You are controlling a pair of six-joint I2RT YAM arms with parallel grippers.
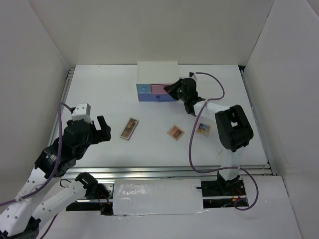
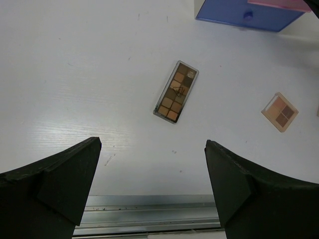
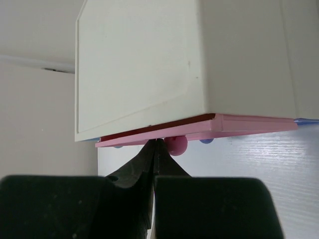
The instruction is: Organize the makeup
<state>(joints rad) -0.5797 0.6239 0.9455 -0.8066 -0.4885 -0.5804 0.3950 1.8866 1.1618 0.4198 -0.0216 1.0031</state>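
Top external view puts the left gripper point(image 1: 101, 130) nearest the makeup; its fingers point(image 2: 65, 174) are spread wide with nothing between them, hovering over the bare table point(image 1: 99, 94). The long brown palette point(image 2: 175, 91) lies flat just ahead of that hand and a little to its right; its long axis runs away from the hand, leaning rightward at the far end. To my eye that slant is what the next move turns on; the jaws as they stand would close roughly across the palette's narrow width, but a small turn of the wrist looks needed to square them to it. The square pinkish palette point(image 1: 175, 132) sits further off to that hand's right, and the multicolour palette point(image 1: 202, 128) beyond it, close under the right arm's forearm.

The right gripper point(image 3: 155, 149) is far from the brown palette; its fingers are pressed together with nothing seen between them, their tips at the front of the pink drawer point(image 3: 239, 124), just to the left of the pink knob point(image 3: 175, 144); the drawer stands a little way out of the white box point(image 1: 157, 69). I judge the left arm the likelier one to fetch the long palette.
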